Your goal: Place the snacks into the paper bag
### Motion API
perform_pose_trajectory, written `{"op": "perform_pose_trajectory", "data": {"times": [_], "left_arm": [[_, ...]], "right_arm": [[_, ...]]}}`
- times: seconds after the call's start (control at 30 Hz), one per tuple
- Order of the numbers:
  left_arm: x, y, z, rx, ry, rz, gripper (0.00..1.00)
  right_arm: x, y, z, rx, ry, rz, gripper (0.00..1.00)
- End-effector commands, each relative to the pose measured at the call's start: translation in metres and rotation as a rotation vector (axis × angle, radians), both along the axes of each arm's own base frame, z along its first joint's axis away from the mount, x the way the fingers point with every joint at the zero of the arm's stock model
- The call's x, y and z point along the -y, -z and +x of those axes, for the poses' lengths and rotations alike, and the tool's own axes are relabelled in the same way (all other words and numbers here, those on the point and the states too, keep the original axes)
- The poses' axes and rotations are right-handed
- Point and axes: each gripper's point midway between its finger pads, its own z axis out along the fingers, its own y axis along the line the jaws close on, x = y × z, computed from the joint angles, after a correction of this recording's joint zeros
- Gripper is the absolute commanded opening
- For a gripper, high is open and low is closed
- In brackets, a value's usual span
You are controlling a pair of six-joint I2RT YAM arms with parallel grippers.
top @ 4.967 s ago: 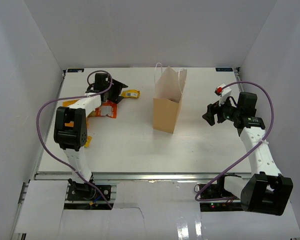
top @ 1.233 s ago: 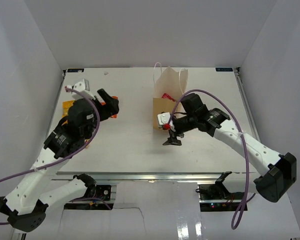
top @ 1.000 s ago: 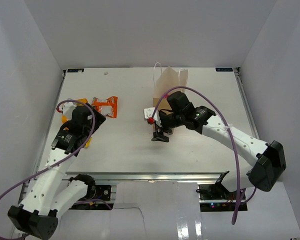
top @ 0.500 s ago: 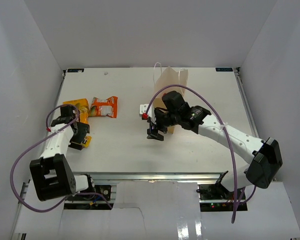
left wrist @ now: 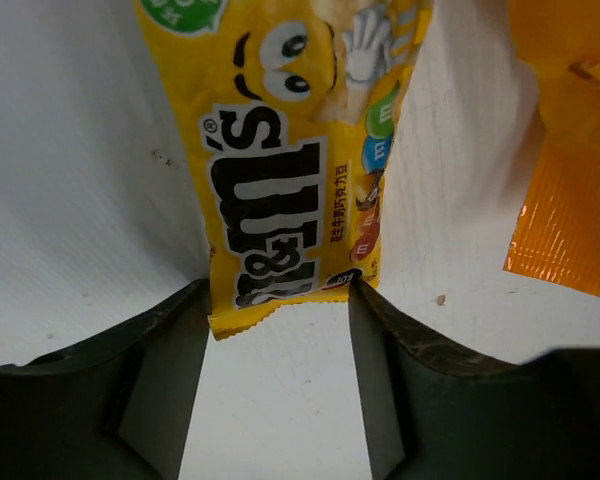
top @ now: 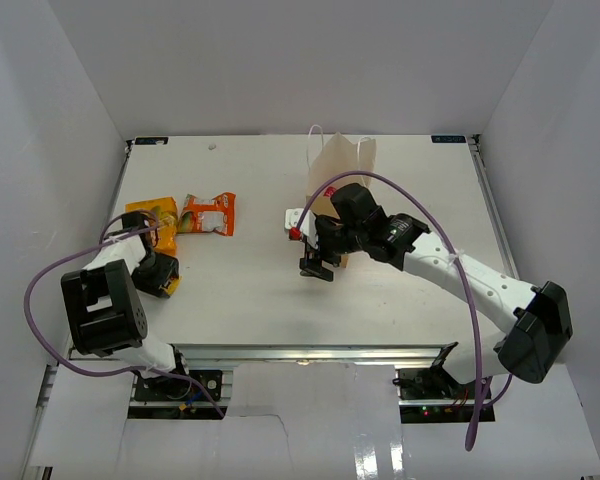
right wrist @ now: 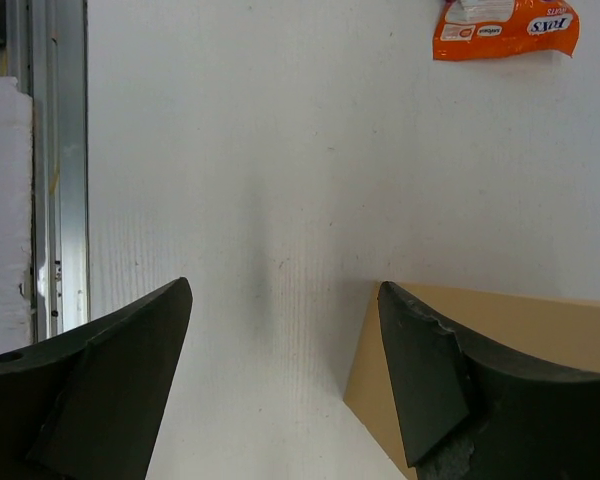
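Snacks (top: 150,213) lie on the left part of the table (top: 260,300), well apart from the paper bag (top: 340,175), so the left arm is much the nearer one. The yellow packet (left wrist: 290,170) is the one in hand's reach. It lies flat, with its long axis running straight away from the left gripper (left wrist: 280,300) and its near short end between the two fingertips. The jaws stand about as wide as the packet, one tip at each long edge, so closing would squeeze it across its width. They have not clamped it, since the foil looks flat and uncrumpled, but whether the tips already touch its edges is hard to tell from the wrist view. An orange packet (left wrist: 570,150) lies just beside it, outside the jaws. The right gripper (right wrist: 285,288) hangs over bare table beside the bag's lower corner, jaws spread wide and holding nothing, with another orange packet (right wrist: 505,25) far off.
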Motion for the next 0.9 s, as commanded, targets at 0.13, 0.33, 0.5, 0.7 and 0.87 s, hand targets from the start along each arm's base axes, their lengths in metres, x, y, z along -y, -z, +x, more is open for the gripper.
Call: {"op": "perform_pose_trajectory", "data": {"times": [0.13,0.33,0.5,0.7,0.87], "left_arm": [[-0.006,0.002,0.014,0.038,0.063,0.010,0.43],[0.001,-0.019,0.012,0.128,0.152,0.012,0.23],[0.025,-0.049,0.011,0.295,0.298,-0.039,0.14],[0.085,-0.085,0.015,0.549,0.626,-0.223,0.00],[0.118,-0.114,0.016,0.691,0.749,-0.306,0.00]], "right_arm": [[0.007,-0.033,0.000,0.078,-0.026,0.030,0.81],[0.009,-0.048,-0.011,0.081,-0.066,0.071,0.81],[0.005,-0.061,-0.017,0.083,-0.105,0.112,0.81],[-0.003,-0.072,-0.026,0.055,-0.157,0.159,0.81],[-0.009,-0.056,-0.048,-0.012,-0.290,0.187,0.82]]}}
